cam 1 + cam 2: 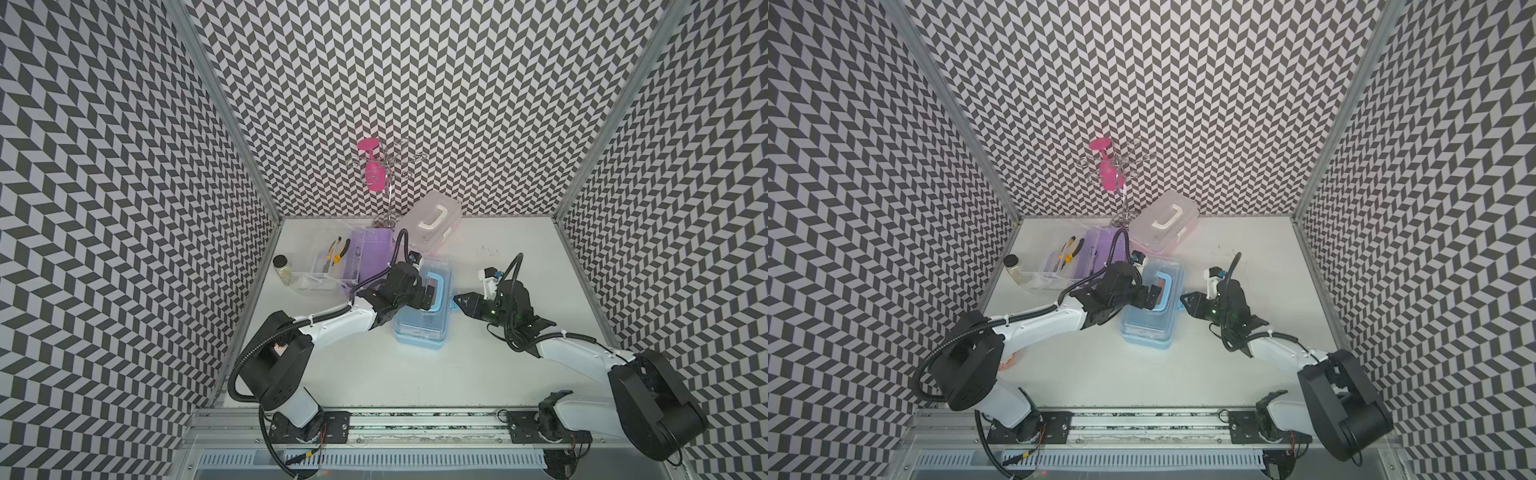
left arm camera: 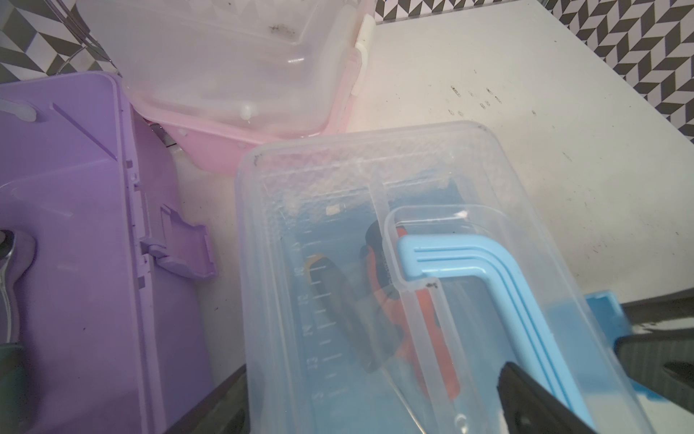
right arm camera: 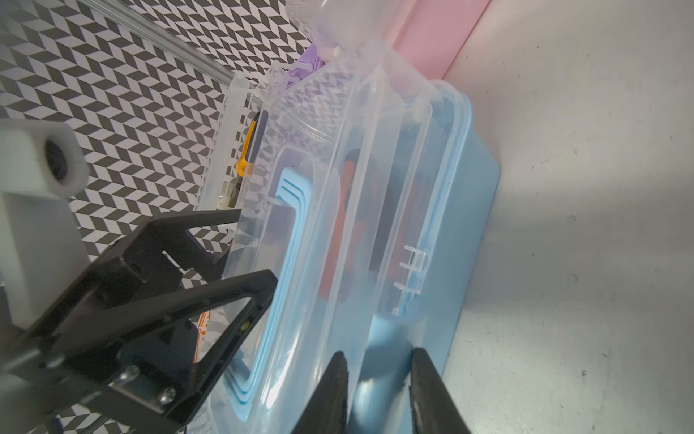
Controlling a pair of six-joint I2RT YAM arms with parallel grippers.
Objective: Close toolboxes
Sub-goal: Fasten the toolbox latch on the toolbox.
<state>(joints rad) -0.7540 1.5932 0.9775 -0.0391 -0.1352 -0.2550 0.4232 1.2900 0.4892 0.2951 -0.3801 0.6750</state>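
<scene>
Blue toolbox (image 1: 419, 332): lid's down
Right gripper (image 3: 379, 353): barely open, straddling its side latch (image 3: 386, 330)
Left gripper (image 3: 255, 245): spread over the handle (image 2: 450, 263)

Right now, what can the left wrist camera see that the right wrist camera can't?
Only the left wrist view shows the clasp of the purple box and something shiny and metal inside it. Only the right wrist view shows the yellow-handled pliers and the other arm's white camera. Both show the blue box, its blue handle and the pink box.
</scene>
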